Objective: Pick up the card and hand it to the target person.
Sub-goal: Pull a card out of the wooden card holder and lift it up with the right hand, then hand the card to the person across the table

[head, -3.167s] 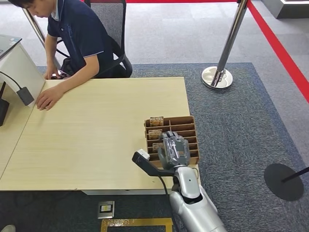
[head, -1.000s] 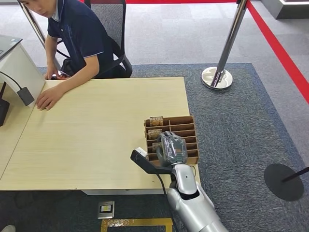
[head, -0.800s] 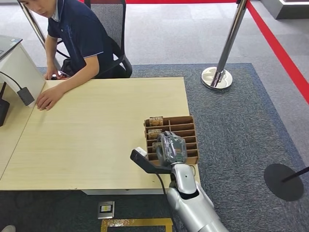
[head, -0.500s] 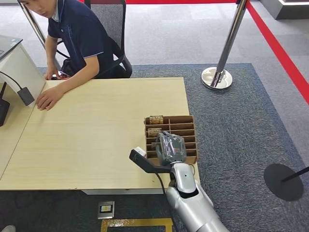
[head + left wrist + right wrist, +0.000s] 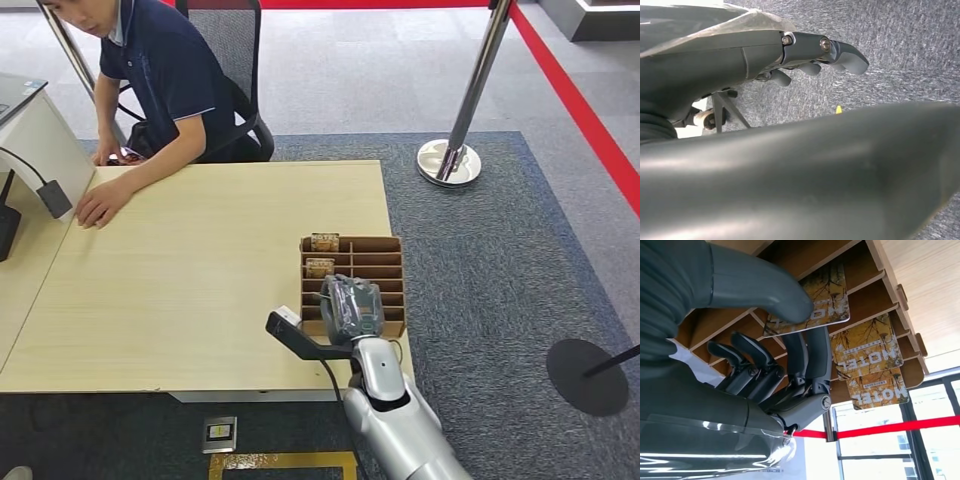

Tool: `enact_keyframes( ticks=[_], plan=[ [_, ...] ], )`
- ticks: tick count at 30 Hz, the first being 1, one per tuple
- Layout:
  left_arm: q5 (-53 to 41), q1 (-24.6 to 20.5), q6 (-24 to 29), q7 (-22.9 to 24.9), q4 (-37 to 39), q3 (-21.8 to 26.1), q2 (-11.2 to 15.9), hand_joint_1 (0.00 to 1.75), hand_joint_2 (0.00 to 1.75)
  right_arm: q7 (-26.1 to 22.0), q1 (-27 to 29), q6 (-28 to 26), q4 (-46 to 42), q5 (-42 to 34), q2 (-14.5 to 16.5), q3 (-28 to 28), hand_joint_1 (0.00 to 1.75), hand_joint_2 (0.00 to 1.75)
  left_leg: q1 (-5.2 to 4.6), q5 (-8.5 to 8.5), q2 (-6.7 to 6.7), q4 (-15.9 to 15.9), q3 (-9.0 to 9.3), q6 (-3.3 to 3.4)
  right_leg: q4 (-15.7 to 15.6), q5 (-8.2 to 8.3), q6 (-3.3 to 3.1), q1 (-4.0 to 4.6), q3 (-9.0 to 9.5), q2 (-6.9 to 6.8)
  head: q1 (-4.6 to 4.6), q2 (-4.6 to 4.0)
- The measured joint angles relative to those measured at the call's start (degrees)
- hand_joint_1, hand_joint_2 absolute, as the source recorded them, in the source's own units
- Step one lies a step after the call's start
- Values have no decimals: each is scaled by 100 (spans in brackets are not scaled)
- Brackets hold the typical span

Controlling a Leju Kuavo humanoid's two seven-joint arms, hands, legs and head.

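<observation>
A brown slotted card rack (image 5: 381, 270) stands at the table's near right corner, with two yellow HOTEL cards (image 5: 325, 241) upright in its far slots. My right hand (image 5: 352, 307) is over the rack's near slots. In the right wrist view this hand (image 5: 764, 365) pinches a yellow HOTEL card (image 5: 830, 302) between its thumb and fingers, right at the rack (image 5: 874, 287); two more cards (image 5: 870, 347) stand behind it. My left hand (image 5: 821, 50) hangs over grey carpet with its fingers stretched out and nothing in them. The person (image 5: 162, 70) sits at the table's far left corner.
The person's hand (image 5: 98, 200) lies flat on the light wooden table (image 5: 196, 280). A white device with a cable (image 5: 38, 140) stands at the left. A chrome stanchion (image 5: 453, 160) with a red barrier belt is off to the right on the carpet.
My right hand has drawn slightly towards me and to the left over the rack. The card that stood in the third slot is now under the hand.
</observation>
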Motion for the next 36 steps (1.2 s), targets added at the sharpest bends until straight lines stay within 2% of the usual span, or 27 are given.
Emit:
enact_keyframes(
  ticks=[6, 13, 17, 21, 25, 32, 36],
  plan=[
    [9, 0, 1, -79, 0, 1, 0, 0, 0, -263, 273, 38, -550, -103, -74, 14, 175, 175, 0, 0, 0, 0, -4, 0, 0, 0, 0, 0, -3, 0, 0, 0],
    [48, -1, -10, -106, 0, 4, -1, 0, 0, -710, 590, 458, -1914, -741, -313, 296, 175, 175, 0, 0, 0, 0, -5, 0, 0, 0, 0, 0, -5, 0, 1, 0],
    [80, -1, -13, -149, 0, 22, -5, 0, 0, -897, 523, 665, -2632, -1065, -461, 571, 175, 175, 0, 3, 0, 0, -5, -2, 1, 4, -1, 0, -5, 0, 0, 0],
    [96, -9, -8, -167, 0, 37, -17, 0, 0, -1002, 164, 841, -2933, -1309, -488, 793, 175, 175, 1, 8, 1, 0, -5, -5, 2, 8, -3, 0, -5, 0, 0, 0],
    [102, -18, -5, -170, 0, 38, -30, 0, 0, -1081, -383, 808, -2666, -1509, -351, 913, 175, 175, 1, 15, 2, 0, -6, -7, 9, 13, -7, -1, -7, 0, 0, 0],
    [125, -45, -4, -193, 0, 42, -44, 0, 0, -1010, -1548, 576, -1338, -1578, 233, 979, 175, 175, 4, 28, 4, 0, -6, -14, 16, 20, -12, 0, -11, 0, -1, 0],
    [193, -50, 14, -170, 0, 67, -55, 0, 0, -856, -2020, 544, -706, -1892, 456, 1151, 175, 175, 4, 29, 3, 0, -8, -16, 16, 20, -13, 0, -12, 0, -1, 0]
  ],
)
